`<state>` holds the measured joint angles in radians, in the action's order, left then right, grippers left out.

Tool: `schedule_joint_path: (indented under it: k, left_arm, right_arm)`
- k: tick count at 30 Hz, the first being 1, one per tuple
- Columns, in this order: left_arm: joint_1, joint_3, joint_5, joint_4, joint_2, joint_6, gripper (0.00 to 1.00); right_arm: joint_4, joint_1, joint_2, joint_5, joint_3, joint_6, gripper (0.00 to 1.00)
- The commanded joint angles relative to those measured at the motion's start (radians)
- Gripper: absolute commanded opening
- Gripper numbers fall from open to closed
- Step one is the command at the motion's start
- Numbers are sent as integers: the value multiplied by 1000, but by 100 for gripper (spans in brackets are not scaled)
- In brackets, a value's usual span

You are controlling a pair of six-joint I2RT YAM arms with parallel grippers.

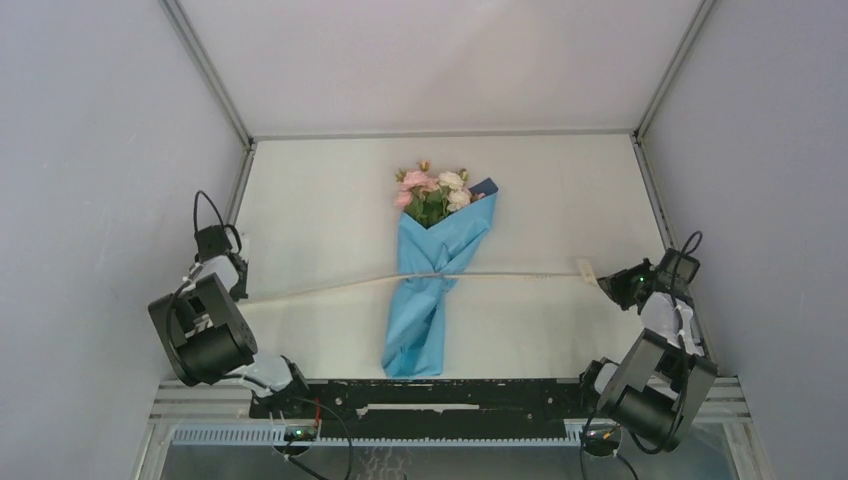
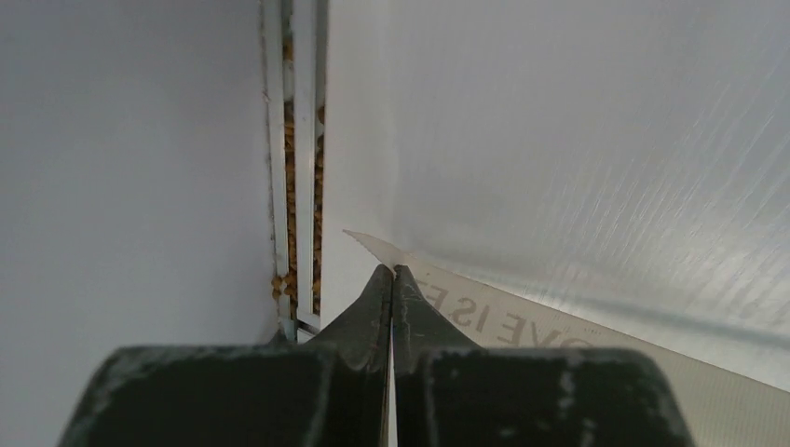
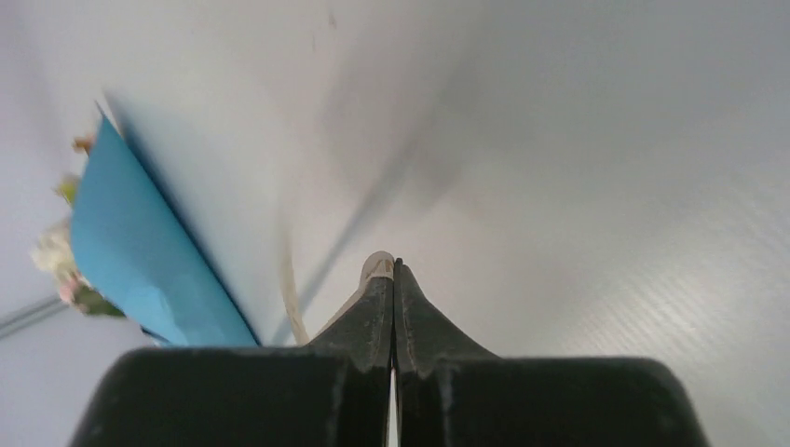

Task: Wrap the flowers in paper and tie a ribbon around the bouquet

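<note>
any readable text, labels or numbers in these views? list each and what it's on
"VE IS E": printed on the ribbon, left wrist view, beside the left gripper that is shut on it. A rounded letter before the V is too blurred to be sure of, and the rest of the print is blurred or runs out of frame.
Top view: the ribbon's print is too small to read, and no other text shows.
Right wrist view: no text.

1. I work in a robot test cell, a lab sort of place.
2. Under my fingers [image 2: 371, 312] lies a white table [image 1: 300, 200].
3. Plain grey walls [image 1: 90, 150] close it in ahead of my fingers and on both sides. Metal frame bars [image 1: 207, 70] run along the corners.
4. Behind my fingers, my arms [image 1: 205, 335] are fixed to a black rail [image 1: 450, 392].
</note>
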<state>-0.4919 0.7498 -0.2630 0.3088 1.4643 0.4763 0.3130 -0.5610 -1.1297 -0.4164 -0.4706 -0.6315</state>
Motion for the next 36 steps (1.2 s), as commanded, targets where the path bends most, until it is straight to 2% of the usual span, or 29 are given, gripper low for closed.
schedule_joint_path:
  k: [1,5,11,20,33,34,36]
  left_arm:
    - [-43,0,-92,-151,10,163,0]
    - [-62,52,-98,-166,24,193,0]
    - [-88,92,-97,-174,49,225,0]
    - [-151,97,-104,-234,82,263,0]
    - [-188,85,-90,-251,98,271,0]
    - [-184,87,-72,-221,86,258,0]
    - [-152,101,19,-43,26,211,0]
  right_arm:
    - [-96,-137,-22,57,-43,23,0]
    - [-143,-280,-45,46,-45,3,0]
    - [-131,-303,-30,121,-48,23,0]
    - [-145,-401,-46,99,-41,3,0]
    - [-157,-428,-52,81,-35,-2,0]
    - [-163,-420,-52,71,-34,2,0]
    - [-144,-337,-42,90,-54,32,0]
